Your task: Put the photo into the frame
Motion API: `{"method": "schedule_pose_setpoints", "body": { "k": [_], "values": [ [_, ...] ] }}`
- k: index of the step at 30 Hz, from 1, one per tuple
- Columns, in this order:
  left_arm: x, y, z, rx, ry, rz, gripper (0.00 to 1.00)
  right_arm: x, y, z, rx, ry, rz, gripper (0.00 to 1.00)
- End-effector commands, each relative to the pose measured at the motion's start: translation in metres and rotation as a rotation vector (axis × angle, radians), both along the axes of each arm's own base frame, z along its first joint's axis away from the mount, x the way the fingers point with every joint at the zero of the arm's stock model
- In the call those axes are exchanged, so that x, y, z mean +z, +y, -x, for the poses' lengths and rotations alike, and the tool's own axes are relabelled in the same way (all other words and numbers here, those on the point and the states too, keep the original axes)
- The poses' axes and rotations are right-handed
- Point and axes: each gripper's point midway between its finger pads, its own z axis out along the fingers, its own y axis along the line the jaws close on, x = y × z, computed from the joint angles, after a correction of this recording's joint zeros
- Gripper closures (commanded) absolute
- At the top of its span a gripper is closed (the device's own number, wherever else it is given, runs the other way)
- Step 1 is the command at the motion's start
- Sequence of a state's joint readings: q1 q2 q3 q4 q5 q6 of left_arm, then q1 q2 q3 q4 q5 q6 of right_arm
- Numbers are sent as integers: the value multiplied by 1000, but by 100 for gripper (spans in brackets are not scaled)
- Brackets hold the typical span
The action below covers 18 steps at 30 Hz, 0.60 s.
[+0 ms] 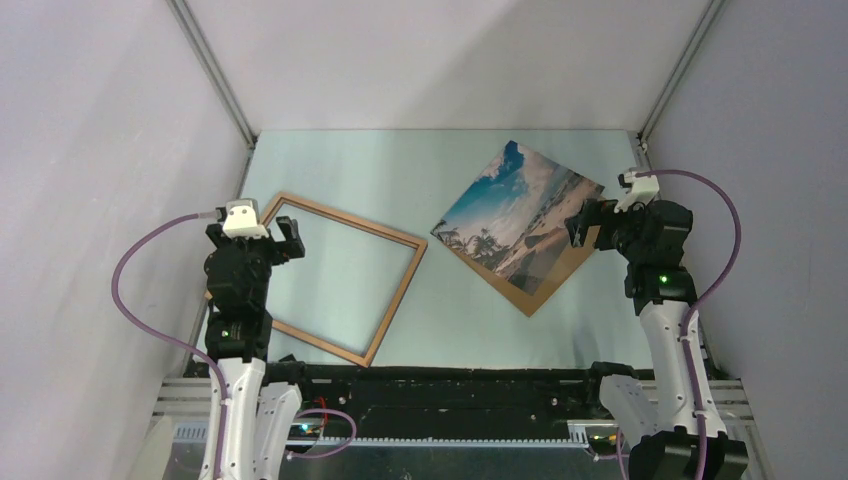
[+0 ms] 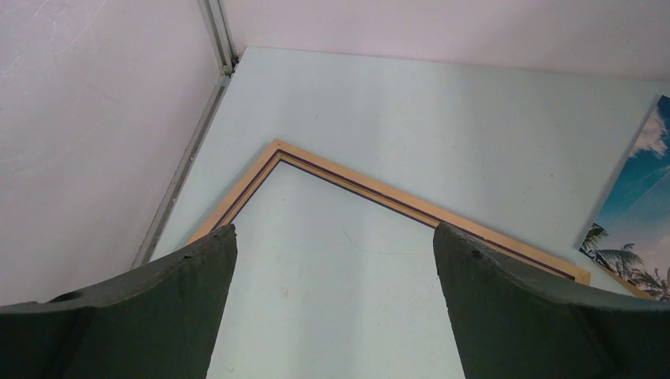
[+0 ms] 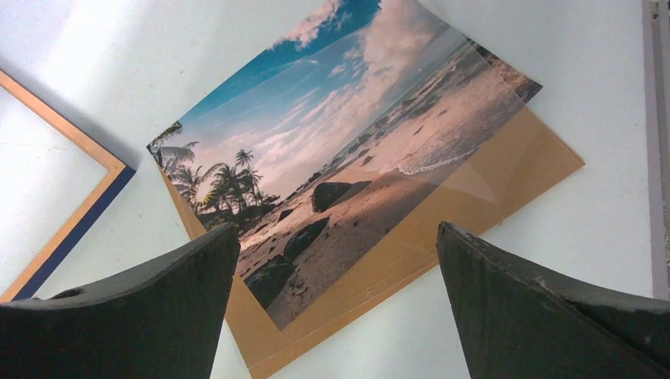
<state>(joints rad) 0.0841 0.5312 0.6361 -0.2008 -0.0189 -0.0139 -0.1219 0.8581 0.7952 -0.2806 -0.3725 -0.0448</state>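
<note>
The photo [image 1: 520, 215] lies diagonally near the worktop's [image 1: 450, 320] right edge, just beyond the right fingers [image 1: 583, 224], wide open and empty. The left fingers [image 1: 256, 243], equally open and empty, hover over the frame [image 1: 350, 217].

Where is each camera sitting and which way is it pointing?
Top external: above and behind the arms, looking down on the table; both arms show, frame left, photo right.
Left wrist: on the left arm, facing down at a frame corner; open left gripper at the bottom.
Right wrist: on the right arm, facing down at the photo on a brown board; open right gripper at the bottom.
Shared: each wrist view catches the other's object at its edge.
</note>
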Motion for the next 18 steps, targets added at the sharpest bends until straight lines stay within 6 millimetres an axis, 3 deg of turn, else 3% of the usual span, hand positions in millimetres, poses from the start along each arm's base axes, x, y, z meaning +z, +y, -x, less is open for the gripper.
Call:
{"method": "schedule_pose_setpoints", "body": {
  "k": [1,18],
  "values": [
    [15,-2,0,-19,-35,-29,2,29,3,-4,19,-89,7,0],
    [14,3,2,11,-32,-34,2,32,6,-2,37,-97,2,0]
  ]
}}
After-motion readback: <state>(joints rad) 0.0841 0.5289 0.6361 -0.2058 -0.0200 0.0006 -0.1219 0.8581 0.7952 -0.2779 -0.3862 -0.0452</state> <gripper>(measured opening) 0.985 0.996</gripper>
